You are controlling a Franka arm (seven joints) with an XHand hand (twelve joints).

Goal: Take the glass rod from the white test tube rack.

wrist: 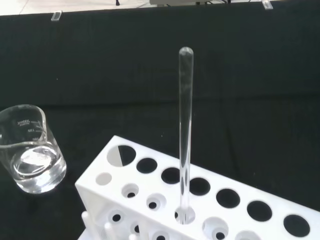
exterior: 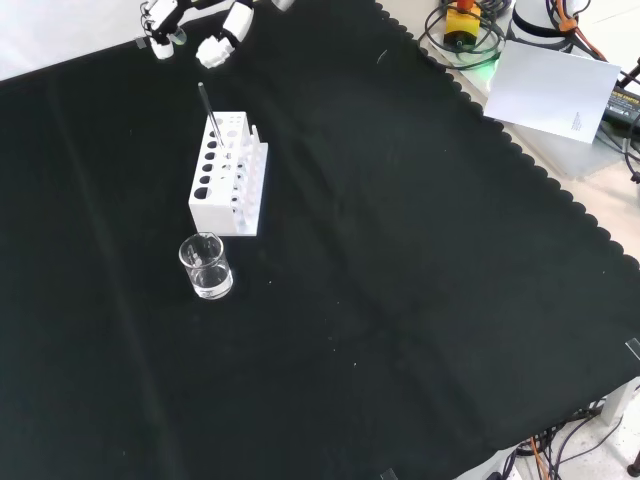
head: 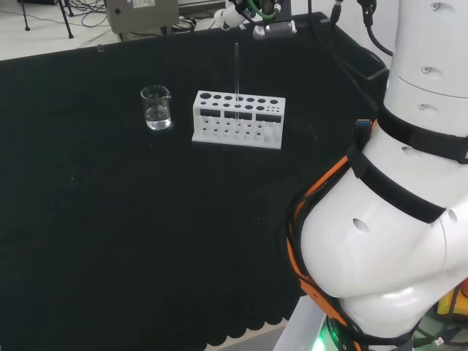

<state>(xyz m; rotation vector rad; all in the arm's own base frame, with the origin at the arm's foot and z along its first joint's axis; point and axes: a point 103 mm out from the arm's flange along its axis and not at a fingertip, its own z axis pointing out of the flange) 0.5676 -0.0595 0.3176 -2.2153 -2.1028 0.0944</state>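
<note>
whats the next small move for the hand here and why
Probably bring the hand down toward the top of the glass rod. The rod stands upright in a hole of the white test tube rack, untouched, and in the front view the hand is above it with nothing in its fingers.

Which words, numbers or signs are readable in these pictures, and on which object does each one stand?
None can be read for certain.
Beaker: small white print and graduation marks on the glass, too small to read.
White sheet of paper beside the cloth: a tiny dark mark, too small to read.
White test tube rack and glass rod: no print visible.
</note>
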